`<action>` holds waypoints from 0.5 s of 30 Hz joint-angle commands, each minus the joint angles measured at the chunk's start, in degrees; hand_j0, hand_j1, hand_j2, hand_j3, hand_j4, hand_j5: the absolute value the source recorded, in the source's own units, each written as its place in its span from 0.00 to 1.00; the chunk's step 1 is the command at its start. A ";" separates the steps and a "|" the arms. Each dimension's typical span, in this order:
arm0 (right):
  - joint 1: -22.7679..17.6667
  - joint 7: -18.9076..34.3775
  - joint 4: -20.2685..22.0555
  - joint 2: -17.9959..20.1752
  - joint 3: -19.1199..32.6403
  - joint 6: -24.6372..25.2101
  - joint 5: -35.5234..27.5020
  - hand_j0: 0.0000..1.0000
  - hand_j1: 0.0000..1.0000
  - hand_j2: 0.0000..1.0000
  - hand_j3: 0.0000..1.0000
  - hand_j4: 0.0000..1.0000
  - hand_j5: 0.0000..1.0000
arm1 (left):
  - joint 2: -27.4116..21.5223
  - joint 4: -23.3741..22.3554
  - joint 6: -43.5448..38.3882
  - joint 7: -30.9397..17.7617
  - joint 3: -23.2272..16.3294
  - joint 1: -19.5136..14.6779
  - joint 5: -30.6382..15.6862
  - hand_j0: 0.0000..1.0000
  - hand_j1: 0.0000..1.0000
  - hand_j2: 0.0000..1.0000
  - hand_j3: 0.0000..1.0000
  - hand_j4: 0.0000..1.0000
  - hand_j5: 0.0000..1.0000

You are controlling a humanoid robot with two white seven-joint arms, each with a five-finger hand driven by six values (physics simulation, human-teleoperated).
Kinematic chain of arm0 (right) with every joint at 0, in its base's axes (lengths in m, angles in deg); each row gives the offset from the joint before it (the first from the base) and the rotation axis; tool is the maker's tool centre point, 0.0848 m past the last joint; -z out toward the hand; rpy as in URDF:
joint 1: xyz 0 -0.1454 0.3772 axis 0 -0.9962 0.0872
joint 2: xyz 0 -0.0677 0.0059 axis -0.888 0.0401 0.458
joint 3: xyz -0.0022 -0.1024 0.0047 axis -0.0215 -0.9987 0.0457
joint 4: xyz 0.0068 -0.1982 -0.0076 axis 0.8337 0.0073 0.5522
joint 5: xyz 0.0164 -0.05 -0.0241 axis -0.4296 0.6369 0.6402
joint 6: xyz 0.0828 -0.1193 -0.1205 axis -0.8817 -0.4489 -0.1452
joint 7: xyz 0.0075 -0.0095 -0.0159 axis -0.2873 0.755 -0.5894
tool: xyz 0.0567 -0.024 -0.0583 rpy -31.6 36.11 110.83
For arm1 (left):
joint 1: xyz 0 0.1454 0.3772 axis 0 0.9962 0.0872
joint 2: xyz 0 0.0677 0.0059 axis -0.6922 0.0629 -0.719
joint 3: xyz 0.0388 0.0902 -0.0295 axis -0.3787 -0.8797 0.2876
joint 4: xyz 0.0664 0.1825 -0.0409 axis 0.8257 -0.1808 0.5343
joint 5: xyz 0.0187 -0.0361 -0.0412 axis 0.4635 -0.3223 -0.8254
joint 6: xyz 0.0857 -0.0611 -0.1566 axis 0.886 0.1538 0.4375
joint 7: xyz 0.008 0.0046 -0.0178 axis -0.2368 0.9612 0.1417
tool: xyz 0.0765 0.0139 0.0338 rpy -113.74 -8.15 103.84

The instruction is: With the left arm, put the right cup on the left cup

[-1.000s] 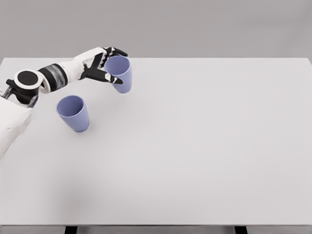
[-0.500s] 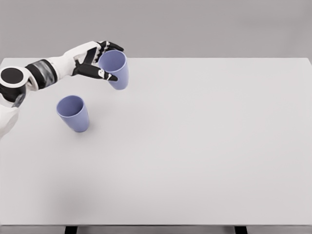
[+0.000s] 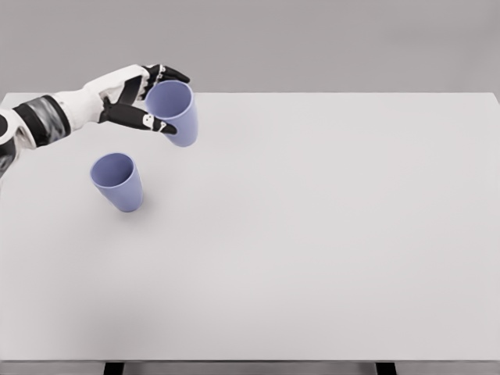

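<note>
the left hand (image 3: 141,98) reaches in from the picture's left edge, its white forearm with a dark band running along the far left part of the white table (image 3: 312,234). its fingers are wrapped around the right cup (image 3: 173,112), a lavender-blue cup gripped near its rim: the dark fingers (image 3: 173,75) curl over the far side of the rim, and the thumb (image 3: 147,121) presses the near side of the wall. the cup sits at the hand's right end (just past the palm), tilted so that its open mouth faces up and toward the left, with its base pointing down and to the right. whether its base touches the tabletop cannot be told from this view.

the left cup (image 3: 118,181), of the same colour, stands on the table below and to the left of the held cup, apart from it and from the hand, mouth up.
</note>
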 commanded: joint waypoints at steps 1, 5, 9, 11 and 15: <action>0.00 0.01 -0.01 0.01 0.00 0.00 -0.01 1.00 1.00 1.00 1.00 1.00 1.00 | -1.53 1.63 0.03 0.09 0.09 0.00 -0.84 0.66 0.66 0.66 0.66 0.66 0.66; 0.00 0.01 -0.01 0.01 0.00 0.00 -0.01 1.00 1.00 1.00 1.00 1.00 1.00 | -4.07 4.00 0.03 0.00 0.09 0.61 -2.42 0.66 0.66 0.66 0.66 0.66 0.66; 0.00 0.01 -0.01 0.01 0.00 0.00 -0.01 1.00 1.00 1.00 1.00 1.00 1.00 | -6.01 5.93 0.03 0.00 0.18 1.41 -3.56 0.66 0.66 0.66 0.66 0.66 0.66; 0.00 0.01 -0.01 0.01 0.00 0.00 -0.01 1.00 1.00 1.00 1.00 1.00 1.00 | -7.06 6.99 0.03 0.00 0.18 1.67 -4.09 0.66 0.66 0.66 0.66 0.66 0.66; 0.00 0.01 -0.01 0.01 0.00 0.00 -0.01 1.00 1.00 1.00 1.00 1.00 1.00 | -8.56 7.96 0.12 0.00 0.18 1.76 -4.79 0.66 0.66 0.66 0.66 0.66 0.66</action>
